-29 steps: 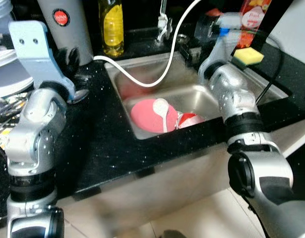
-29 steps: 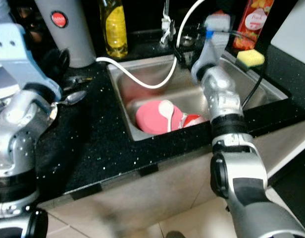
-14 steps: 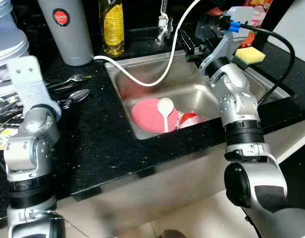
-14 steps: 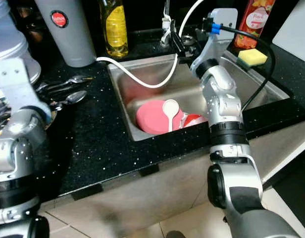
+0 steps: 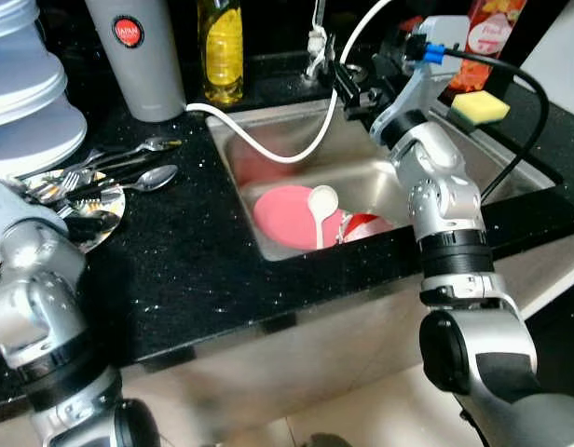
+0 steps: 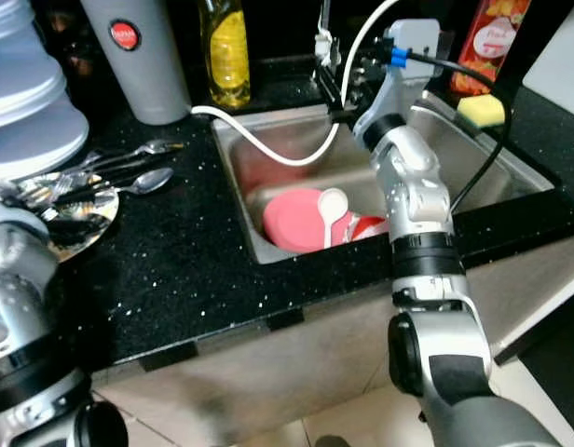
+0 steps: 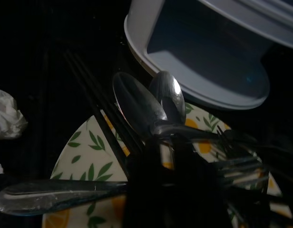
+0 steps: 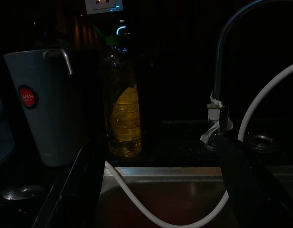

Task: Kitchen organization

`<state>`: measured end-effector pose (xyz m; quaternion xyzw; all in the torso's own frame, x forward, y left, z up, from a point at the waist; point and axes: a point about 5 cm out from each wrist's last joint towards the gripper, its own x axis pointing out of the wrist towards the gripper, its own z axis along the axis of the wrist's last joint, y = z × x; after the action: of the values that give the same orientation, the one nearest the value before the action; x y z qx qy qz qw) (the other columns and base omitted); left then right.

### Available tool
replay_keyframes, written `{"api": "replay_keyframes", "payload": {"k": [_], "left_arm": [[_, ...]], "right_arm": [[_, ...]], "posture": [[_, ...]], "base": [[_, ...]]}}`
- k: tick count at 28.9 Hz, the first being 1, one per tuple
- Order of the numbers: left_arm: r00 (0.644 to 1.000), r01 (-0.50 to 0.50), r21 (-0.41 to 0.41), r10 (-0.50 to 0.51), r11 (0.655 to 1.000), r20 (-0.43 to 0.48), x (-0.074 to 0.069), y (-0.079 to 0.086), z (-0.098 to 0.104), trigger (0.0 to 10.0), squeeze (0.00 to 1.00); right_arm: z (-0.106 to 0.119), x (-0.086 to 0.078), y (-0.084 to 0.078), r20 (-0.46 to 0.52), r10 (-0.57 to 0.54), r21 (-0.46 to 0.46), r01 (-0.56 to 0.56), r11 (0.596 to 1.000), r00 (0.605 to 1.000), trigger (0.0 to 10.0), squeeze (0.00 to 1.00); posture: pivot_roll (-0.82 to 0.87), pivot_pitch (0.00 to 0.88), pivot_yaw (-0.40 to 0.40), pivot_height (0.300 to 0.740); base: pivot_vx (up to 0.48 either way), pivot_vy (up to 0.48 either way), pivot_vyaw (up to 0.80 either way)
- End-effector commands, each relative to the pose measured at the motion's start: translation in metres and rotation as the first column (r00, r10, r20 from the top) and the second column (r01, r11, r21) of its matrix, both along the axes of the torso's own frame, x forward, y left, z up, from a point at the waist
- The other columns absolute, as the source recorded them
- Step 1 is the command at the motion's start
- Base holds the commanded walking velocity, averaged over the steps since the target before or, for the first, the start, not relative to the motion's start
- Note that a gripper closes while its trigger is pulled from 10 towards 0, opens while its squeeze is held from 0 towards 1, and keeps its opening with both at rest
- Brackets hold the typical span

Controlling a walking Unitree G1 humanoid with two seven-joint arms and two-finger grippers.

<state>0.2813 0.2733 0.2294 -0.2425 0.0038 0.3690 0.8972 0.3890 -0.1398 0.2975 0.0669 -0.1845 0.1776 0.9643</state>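
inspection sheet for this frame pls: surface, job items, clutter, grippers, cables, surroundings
Surface: black speckled counter around a steel sink.
Job's things: pink plate in the sink, white spoon lying on it, a red-and-white item beside it. Loose metal spoons on the counter; more cutlery on a leaf-patterned plate.
Clutter: grey jug, yellow bottle, yellow sponge, red carton, stacked white containers, crumpled tissue.
Grippers: right gripper over the sink's back edge near the tap, fingers apart. Left gripper above the cutlery plate, too dark to judge.
Cables: white hose looping into the sink; black cable on the right arm.
Surroundings: pale tiled floor below.
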Motion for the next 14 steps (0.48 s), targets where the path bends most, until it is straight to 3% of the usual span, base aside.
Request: {"api": "replay_keyframes", "payload": {"k": [1, 2, 3, 4, 10, 13, 14], "left_arm": [[1.0, 0.007, -0.039, -0.007, 0.999, -0.006, 0.0037, -0.0035, -0.0051, 0.0, 0.0], [1.0, 0.012, -0.027, -0.012, 1.0, -0.006, 0.0046, -0.0048, -0.0035, 0.0, 0.0], [1.0, 0.013, -0.019, -0.014, 1.0, -0.009, 0.0052, -0.0058, -0.0026, 3.5, 0.0], [1.0, 0.018, -0.013, -0.018, 1.0, -0.013, 0.0061, -0.0064, -0.0022, 10.0, 0.0], [1.0, 0.0, -0.039, -0.001, 0.999, -0.018, 0.0071, -0.0048, -0.0042, 10.0, 0.0], [1.0, -0.014, 0.014, 0.014, 1.0, 0.0, 0.006, -0.0029, 0.002, 10.0, 0.0], [1.0, -0.021, 0.039, 0.022, 0.999, -0.008, 0.0059, -0.0018, 0.0037, 10.0, 0.59]], "right_arm": [[-0.002, -0.0019, 0.0003, -0.005, 0.006, 0.011, -0.006, 1.0, 1.0, 10.0, 0.0], [-0.0019, -0.002, 0.0004, -0.005, 0.007, 0.011, -0.007, 1.0, 1.0, 10.0, 0.0], [-0.002, -0.002, 0.0005, -0.005, 0.007, 0.01, -0.007, 1.0, 1.0, 10.0, 0.0], [-0.0019, -0.002, 0.0005, -0.006, 0.008, 0.01, -0.008, 1.0, 1.0, 10.0, 0.0], [-0.002, -0.002, 0.0006, -0.006, 0.009, 0.009, -0.009, 1.0, 1.0, 10.0, 0.0], [-0.0021, -0.0022, 0.0001, -0.007, 0.009, 0.009, -0.009, 1.0, 1.0, 10.0, 0.0], [-0.0021, -0.0021, 0.0, -0.008, 0.009, 0.009, -0.009, 1.0, 1.0, 10.0, 0.0]], "posture": [[-0.02, 0.022, -0.013, 0.74], [-0.02, 0.022, -0.013, 0.74], [-0.02, 0.02, -0.014, 0.74], [-0.02, 0.02, -0.014, 0.74], [-0.02, 0.019, -0.012, 0.74], [-0.02, 0.02, -0.011, 0.74], [-0.02, 0.02, -0.011, 0.74]], "base": [[0.0, 0.0, 0.0], [0.0, 0.0, 0.0], [0.0, 0.0, 0.0], [0.0, 0.0, 0.0], [0.0, 0.0, 0.0], [0.0, 0.0, 0.0], [0.0, 0.0, 0.0]]}}
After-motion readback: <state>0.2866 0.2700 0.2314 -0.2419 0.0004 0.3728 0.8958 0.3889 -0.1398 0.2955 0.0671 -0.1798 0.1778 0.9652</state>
